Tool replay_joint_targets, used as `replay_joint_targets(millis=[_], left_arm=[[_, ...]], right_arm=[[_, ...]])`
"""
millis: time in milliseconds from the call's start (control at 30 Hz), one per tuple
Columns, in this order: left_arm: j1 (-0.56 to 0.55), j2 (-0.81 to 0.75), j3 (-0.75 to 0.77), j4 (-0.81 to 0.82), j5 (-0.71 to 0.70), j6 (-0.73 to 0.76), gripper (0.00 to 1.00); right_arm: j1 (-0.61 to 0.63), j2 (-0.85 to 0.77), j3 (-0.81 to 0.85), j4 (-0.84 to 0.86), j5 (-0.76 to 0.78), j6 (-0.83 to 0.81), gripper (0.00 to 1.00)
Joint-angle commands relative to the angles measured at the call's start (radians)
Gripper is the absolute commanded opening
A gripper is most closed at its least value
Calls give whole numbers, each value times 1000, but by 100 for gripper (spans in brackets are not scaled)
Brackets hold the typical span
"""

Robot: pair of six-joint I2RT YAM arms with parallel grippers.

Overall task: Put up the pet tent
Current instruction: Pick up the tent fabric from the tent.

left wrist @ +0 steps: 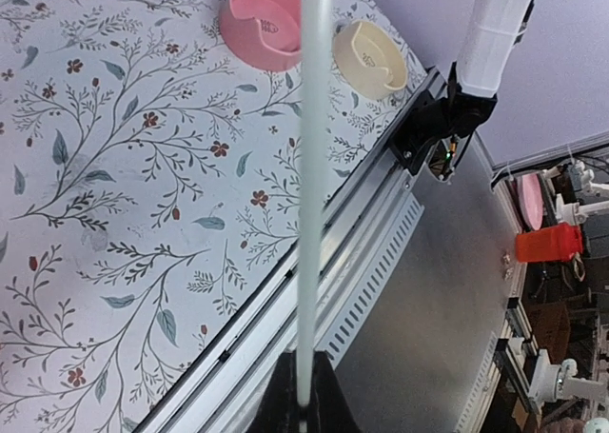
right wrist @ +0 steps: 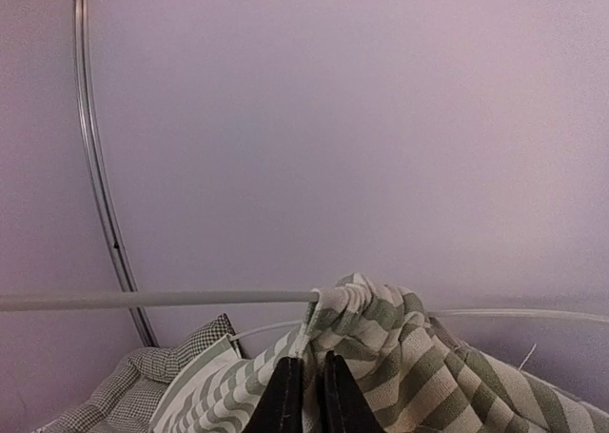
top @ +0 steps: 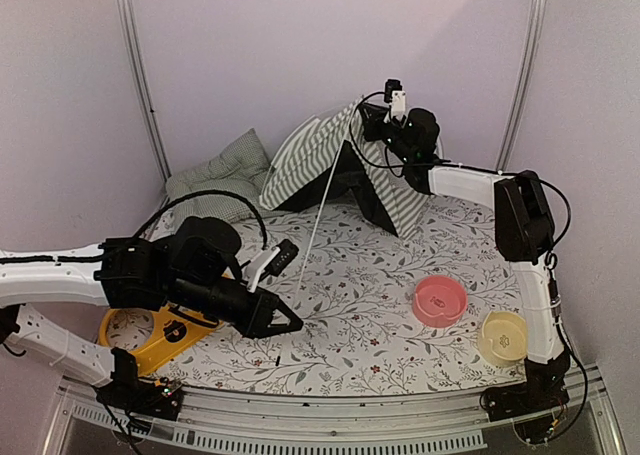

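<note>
left gripper [left wrist: 304, 406] clamped tight on the low end of the thin pole [top: 326, 190], right gripper [right wrist: 311, 371] nearly closed, pinching the striped peak of the pet tent [top: 305, 155], which sits at 12 o'clock, far side.

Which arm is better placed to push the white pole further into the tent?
Left, probably. The left gripper is shut on the pole near its lower end, so it can feed it. The right gripper is up at the top of the tent, better for steadying the fabric.
</note>
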Motion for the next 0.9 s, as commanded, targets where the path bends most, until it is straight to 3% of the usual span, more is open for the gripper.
replay_joint_targets(millis=[0, 133, 333, 467, 867], left_arm=[[6, -12, -4, -37, -44, -49, 0], [5, -3, 12, -37, -41, -47, 0], [6, -4, 31, -44, -42, -36, 0], [6, -5, 36, -46, -37, -32, 0], [1, 8, 53, -40, -27, -18, 0]], right_arm=[[16, 16, 35, 57, -46, -1, 14], [14, 14, 22, 48, -48, 1, 26], [4, 17, 19, 29, -48, 2, 21], [-1, 17, 18, -1, 35, -2, 36], [-3, 174, 251, -104, 84, -96, 34]])
